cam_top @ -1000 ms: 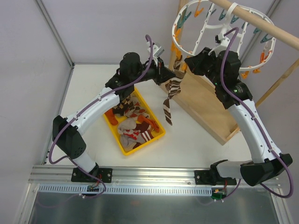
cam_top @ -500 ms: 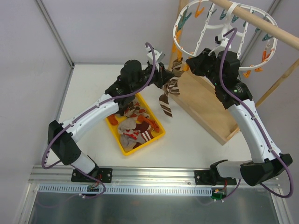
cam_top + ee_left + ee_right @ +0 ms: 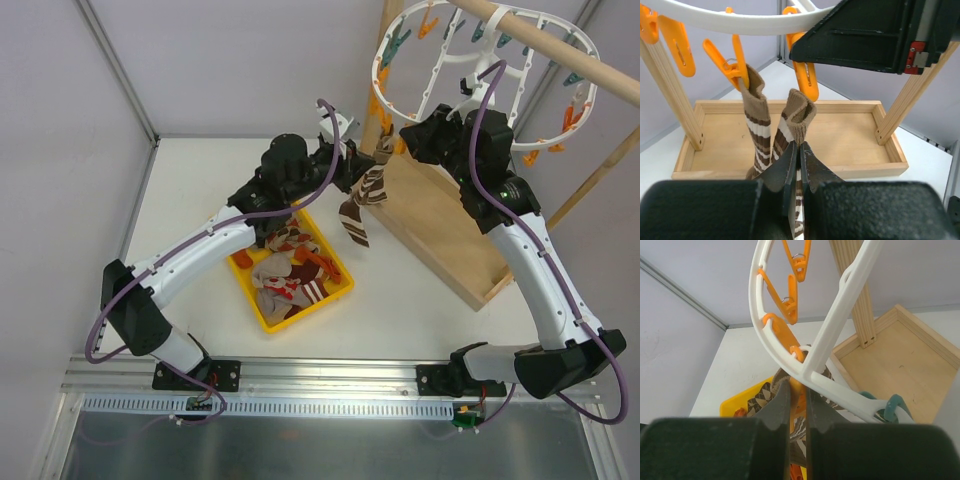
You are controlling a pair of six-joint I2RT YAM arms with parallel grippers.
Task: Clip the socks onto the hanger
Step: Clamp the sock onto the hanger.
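- Left gripper [image 3: 800, 162]: fingers pinched tight on a brown striped sock [image 3: 799, 115], its cuff folded over just below the hanger [image 3: 740, 22] rim.
- Right gripper [image 3: 797, 392]: fingers closed on an orange clothespin [image 3: 796, 382] at the ring's lower edge.
- Left of the held sock, a second striped length hangs from another pin [image 3: 737, 65].
- Wooden base [image 3: 440, 235] lies beneath, with posts on either side.
- Yellow tray [image 3: 310, 307] holds heaped socks [image 3: 290, 270], well apart from the hanger.

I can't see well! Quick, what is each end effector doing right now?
Left end effector: closed on the striped sock.
Right end effector: closed on an orange clothespin.
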